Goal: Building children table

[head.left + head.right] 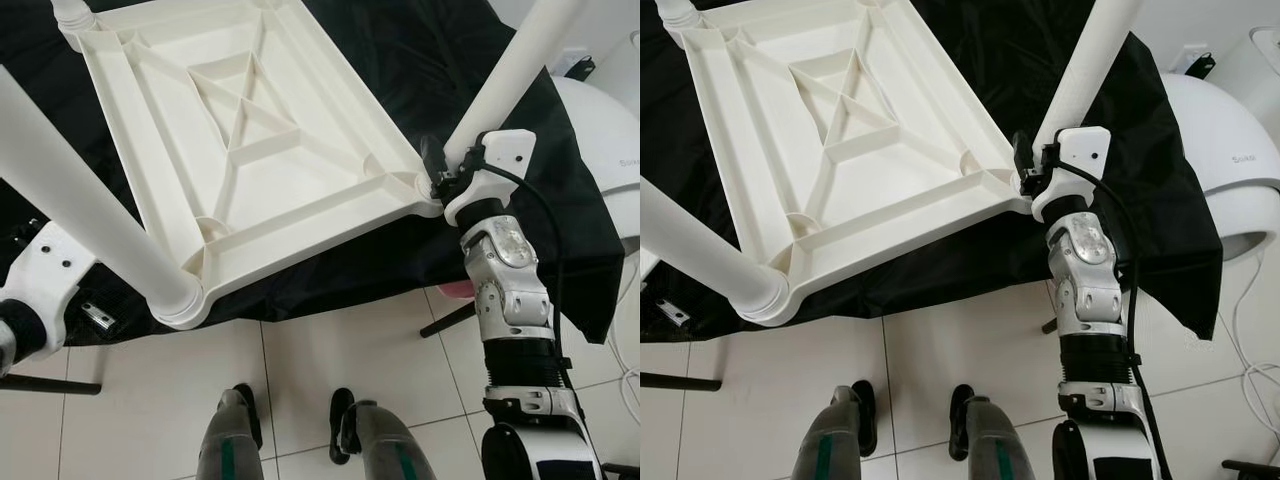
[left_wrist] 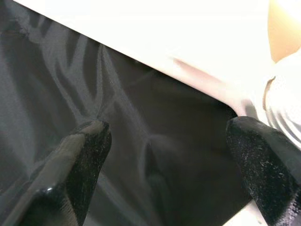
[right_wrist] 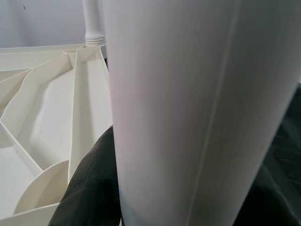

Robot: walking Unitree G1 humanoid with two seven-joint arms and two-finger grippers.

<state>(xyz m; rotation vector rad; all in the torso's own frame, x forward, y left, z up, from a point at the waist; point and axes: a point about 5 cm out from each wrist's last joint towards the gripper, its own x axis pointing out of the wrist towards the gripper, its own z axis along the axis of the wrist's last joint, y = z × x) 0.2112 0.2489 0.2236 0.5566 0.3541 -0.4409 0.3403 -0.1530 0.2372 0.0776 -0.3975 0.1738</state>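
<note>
Left eye view: the table [image 1: 250, 150] lies upside down on a black cloth [image 1: 400, 60], ribbed underside up, so the corner sockets face upward to take legs. 3 legs are seen standing in corners: the near-left leg [image 1: 90, 215], the near-right leg [image 1: 505, 80] and a far leg [image 1: 72, 12].

Near-right corner: the right hand [image 1: 440, 165] sits at the base of the near-right leg, just above its socket. The right wrist view looks straight onto this leg [image 3: 188, 113] at close range, with the ribbed underside [image 3: 42, 122] beside it. The fingers are clamped on the leg, one on either side of it. A hold this low would suit seating or steadying the leg in the socket.

Near-left corner: the left arm [image 1: 40, 275] is low, beside the table edge and below the near-left leg. In the left wrist view the left hand [image 2: 164, 160] is spread wide and empty, fingertips [image 2: 87, 141] over the cloth, with the table rim [image 2: 188, 52] just ahead.

Surroundings: the cloth overhangs a tiled floor [image 1: 330, 350]. The robot's feet [image 1: 290, 415] stand close to the near edge. A white rounded appliance [image 1: 1220, 160] stands to the right.
</note>
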